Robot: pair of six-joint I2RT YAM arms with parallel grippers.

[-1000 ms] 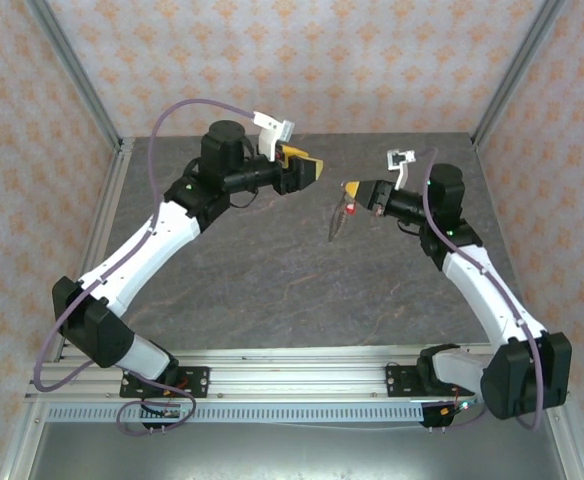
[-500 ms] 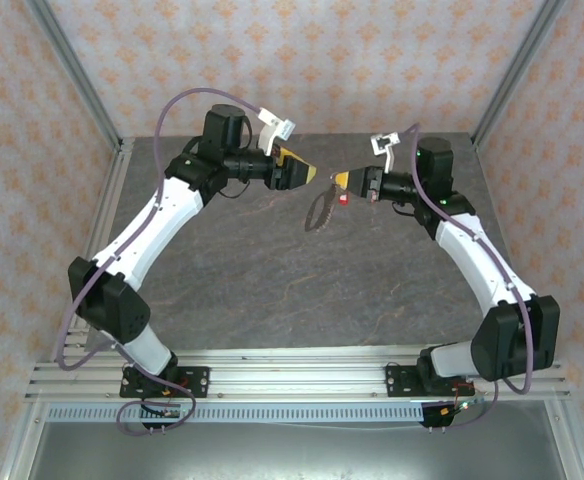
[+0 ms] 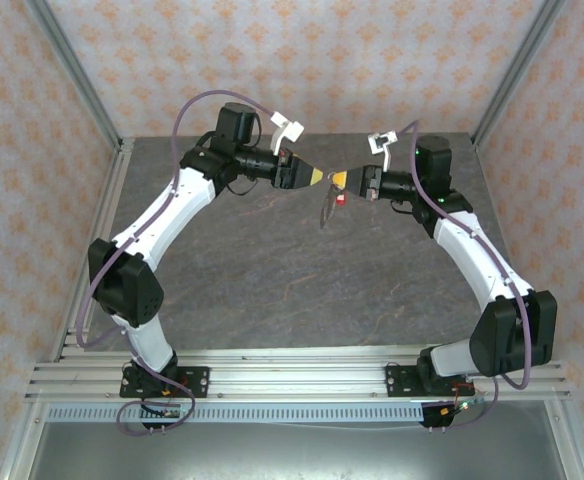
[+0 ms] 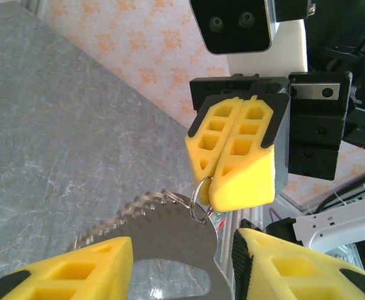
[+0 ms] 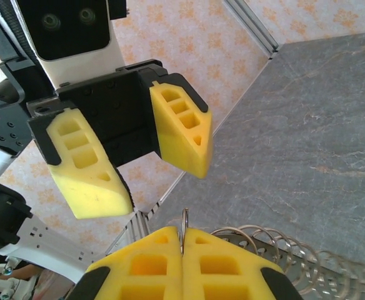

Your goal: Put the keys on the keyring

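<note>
One keyring (image 3: 328, 212) hangs pinched in right tool (image 3: 339, 180)

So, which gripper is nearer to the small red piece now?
Right. The right gripper holds the keyring, and the red piece hangs just below its fingertips. The open left gripper is off to the side, slightly farther away.

Top view overhead, far; wrist views close, facing, apparently sharing keyring (image 4: 170, 231).
</note>
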